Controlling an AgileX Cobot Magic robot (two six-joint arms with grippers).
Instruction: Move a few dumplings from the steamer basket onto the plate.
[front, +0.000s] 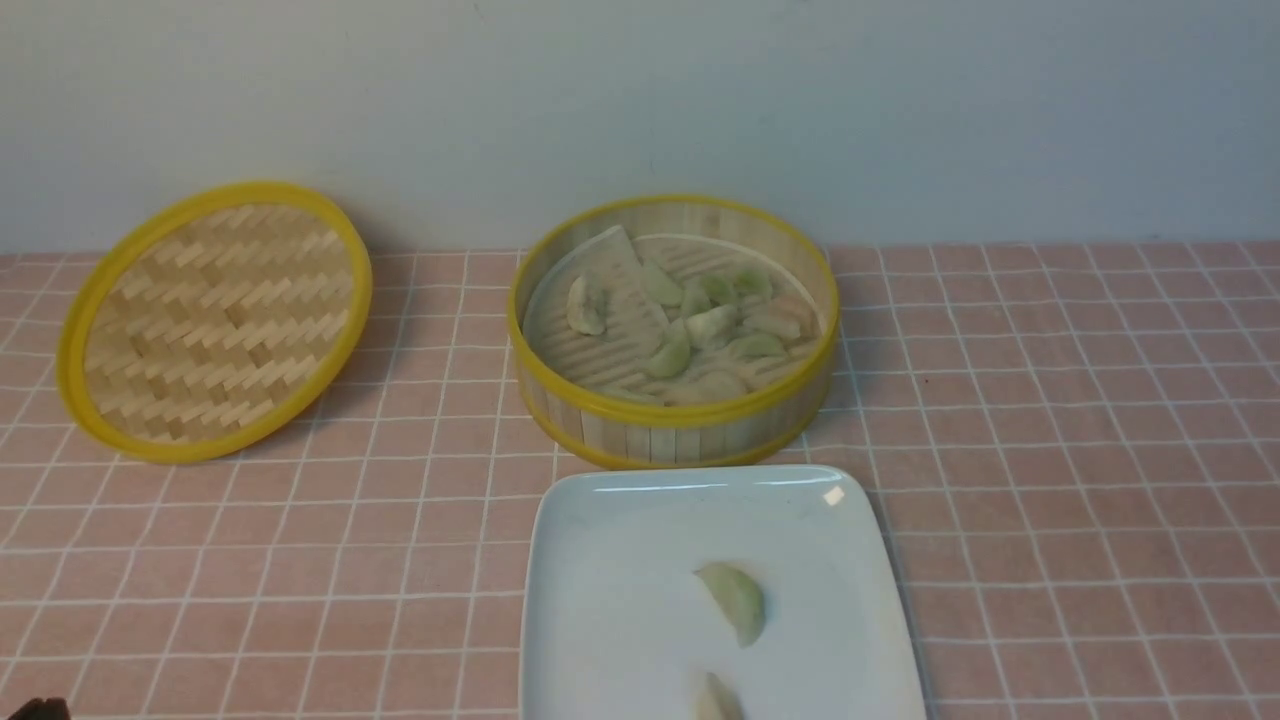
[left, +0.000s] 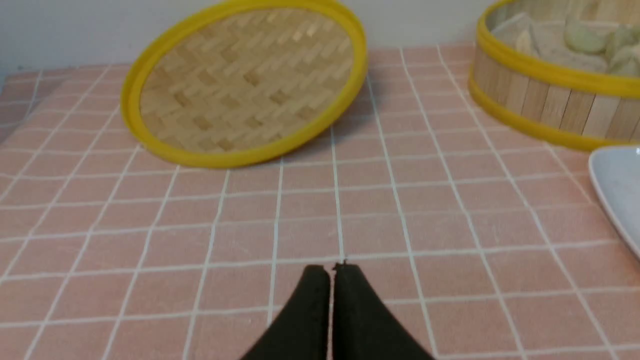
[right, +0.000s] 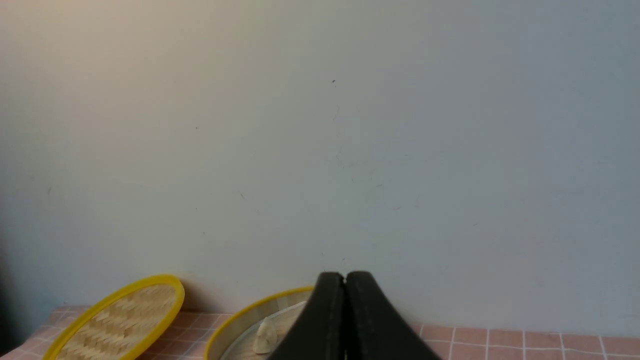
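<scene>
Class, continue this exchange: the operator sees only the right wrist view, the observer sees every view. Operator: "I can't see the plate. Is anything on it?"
Observer: Yes, two dumplings lie on the plate.
Operator: Where is the plate from the steamer basket?
Observer: On the robot's side of the steamer basket, in front of it.
Operator: And the left arm's jaws?
Observer: Shut, with nothing between them; the left wrist view shows them above the tiled-pattern surface.

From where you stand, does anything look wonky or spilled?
Only the woven lid looks wonky: it's tilted, propped up at the back left. I see nothing spilled around the steamer basket or plate.
</scene>
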